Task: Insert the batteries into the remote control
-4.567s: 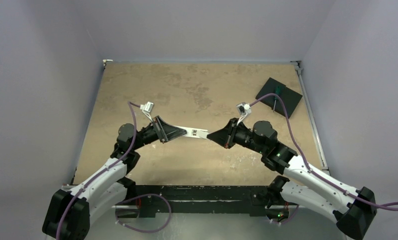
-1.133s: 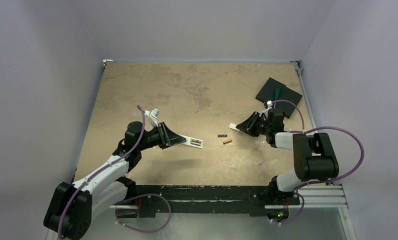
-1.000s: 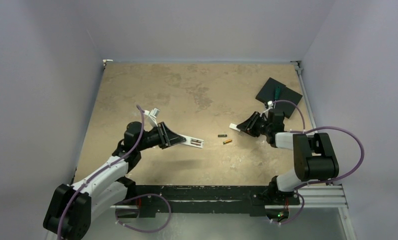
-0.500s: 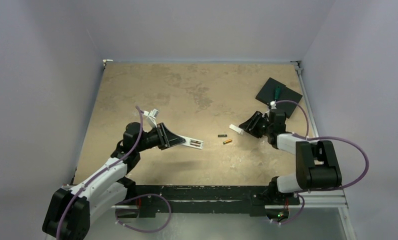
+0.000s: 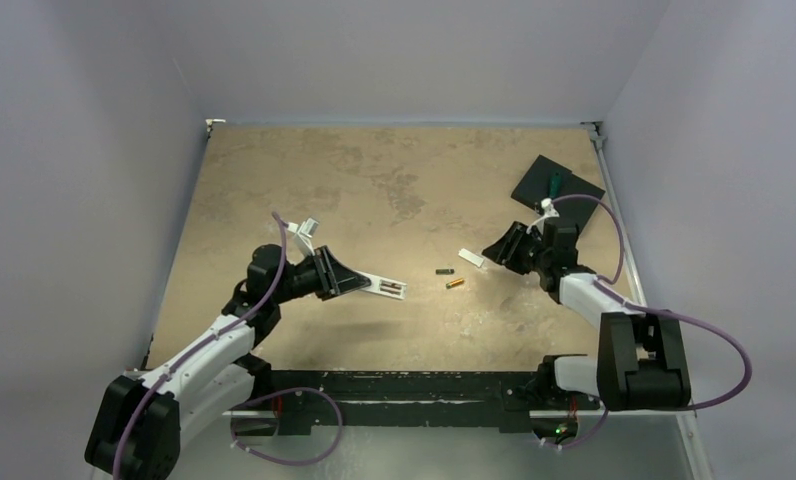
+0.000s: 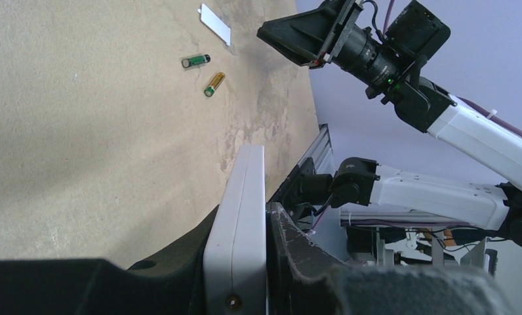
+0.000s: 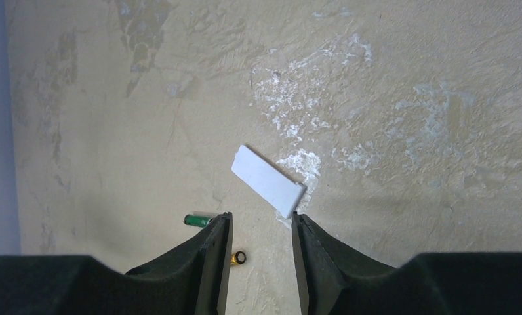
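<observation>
**Right end effector (image 7: 260, 220) backs off the lid (image 7: 268, 181)**

It has pulled back, a little open. The lid lies flat on the worktop (image 5: 374, 180). The left end effector (image 6: 245, 220) grips the remote (image 6: 237, 246). A dark battery (image 5: 443, 270) and a gold battery (image 5: 455, 284) lie between them.

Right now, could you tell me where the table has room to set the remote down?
The far half of the table is bare, bordered on the right by the black pad. The near strip, robot-side of the remote control in the left gripper, is free. Crowded: the middle, where the dark battery, gold battery and white cover lie by the right gripper.
</observation>
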Available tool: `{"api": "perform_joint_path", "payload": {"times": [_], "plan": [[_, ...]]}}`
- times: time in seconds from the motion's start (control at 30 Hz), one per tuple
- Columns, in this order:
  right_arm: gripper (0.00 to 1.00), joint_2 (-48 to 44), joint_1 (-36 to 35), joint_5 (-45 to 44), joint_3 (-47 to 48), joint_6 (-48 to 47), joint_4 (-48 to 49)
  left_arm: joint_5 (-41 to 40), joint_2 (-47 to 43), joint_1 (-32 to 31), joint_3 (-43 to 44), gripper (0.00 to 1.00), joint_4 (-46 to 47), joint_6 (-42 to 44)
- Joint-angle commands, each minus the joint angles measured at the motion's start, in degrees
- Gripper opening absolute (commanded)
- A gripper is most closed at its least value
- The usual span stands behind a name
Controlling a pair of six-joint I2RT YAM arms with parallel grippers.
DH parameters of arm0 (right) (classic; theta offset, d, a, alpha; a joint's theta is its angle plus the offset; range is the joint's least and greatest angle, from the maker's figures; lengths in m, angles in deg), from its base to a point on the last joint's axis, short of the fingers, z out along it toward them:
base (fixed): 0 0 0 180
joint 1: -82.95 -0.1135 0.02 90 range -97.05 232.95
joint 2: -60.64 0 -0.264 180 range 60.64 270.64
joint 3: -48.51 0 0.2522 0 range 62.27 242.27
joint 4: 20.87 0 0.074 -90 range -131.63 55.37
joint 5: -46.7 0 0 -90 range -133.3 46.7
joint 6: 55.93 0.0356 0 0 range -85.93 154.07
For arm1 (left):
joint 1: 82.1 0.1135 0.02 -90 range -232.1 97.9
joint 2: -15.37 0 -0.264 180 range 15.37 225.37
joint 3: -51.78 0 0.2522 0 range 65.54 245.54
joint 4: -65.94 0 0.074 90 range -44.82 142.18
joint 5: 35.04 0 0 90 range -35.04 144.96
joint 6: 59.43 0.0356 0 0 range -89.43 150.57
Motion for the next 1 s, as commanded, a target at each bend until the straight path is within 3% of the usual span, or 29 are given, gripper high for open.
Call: {"api": "perform_joint_path", "payload": {"times": [0.0,0.47,0.73,0.97], "plan": [[0.45,-2.3,-1.1,0.4,2.5,-4.0,-2.6,0.5,1.2,0.1,0.0,0.0,2.9,1.2],[0.48,-4.5,-11.3,-6.6,8.5,-8.1,-8.8,0.2,5.1,0.1,-1.6,0.0,8.9,-2.7],[0.52,-7.3,-17.2,-4.7,13.2,-12.5,-14.7,-1.2,9.4,0.0,-2.2,0.0,13.9,-6.6],[0.56,-10.5,-22.2,3.8,11.1,-12.9,-8.1,-0.8,13.4,-0.3,-2.9,0.0,18.7,-9.6]]}}
